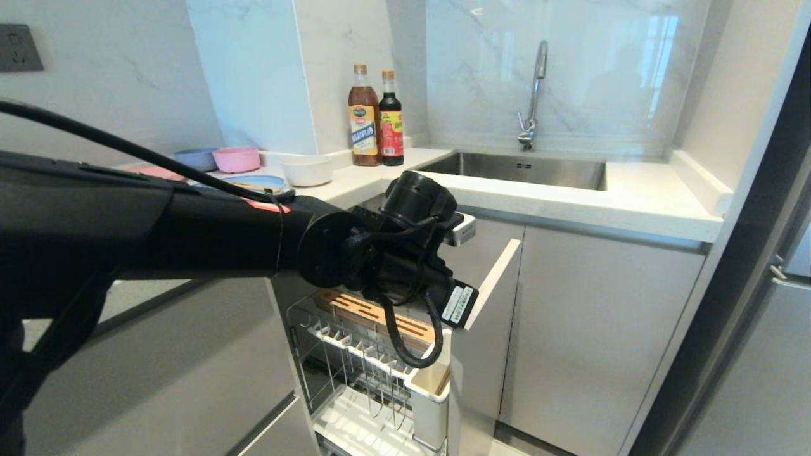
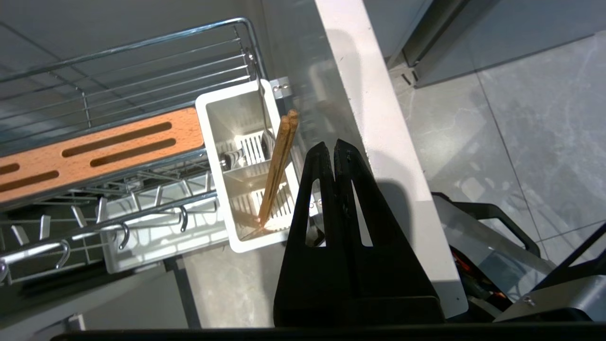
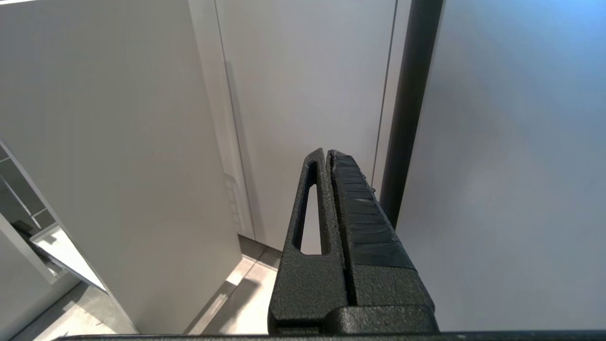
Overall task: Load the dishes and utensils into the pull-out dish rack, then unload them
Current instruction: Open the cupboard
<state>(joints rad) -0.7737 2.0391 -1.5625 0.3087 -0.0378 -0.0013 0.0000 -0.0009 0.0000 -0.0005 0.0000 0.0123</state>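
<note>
The pull-out dish rack (image 1: 355, 354) stands drawn out of the cabinet, its pale-grey front panel (image 1: 494, 278) angled toward me. In the left wrist view its white utensil holder (image 2: 251, 245) holds the wooden chopsticks (image 2: 279, 156) in the near compartment. A silver utensil handle (image 2: 263, 111) stands in the far one. My left gripper (image 2: 334, 144) hangs shut and empty over the panel's top edge (image 2: 374, 118), just beside the holder. An off-white bowl (image 1: 307, 170) and a light-blue plate (image 1: 256, 182) sit on the counter behind my left arm (image 1: 190, 234). My right gripper (image 3: 326, 152) is shut, parked facing cabinet doors.
A pink bowl (image 1: 236, 159) and a blue bowl (image 1: 195, 158) sit on the counter's far left. Two sauce bottles (image 1: 374, 120) stand in the corner beside the sink (image 1: 519, 168) and faucet (image 1: 535, 88). The rack's slotted wooden strip (image 2: 94, 151) lies by the holder.
</note>
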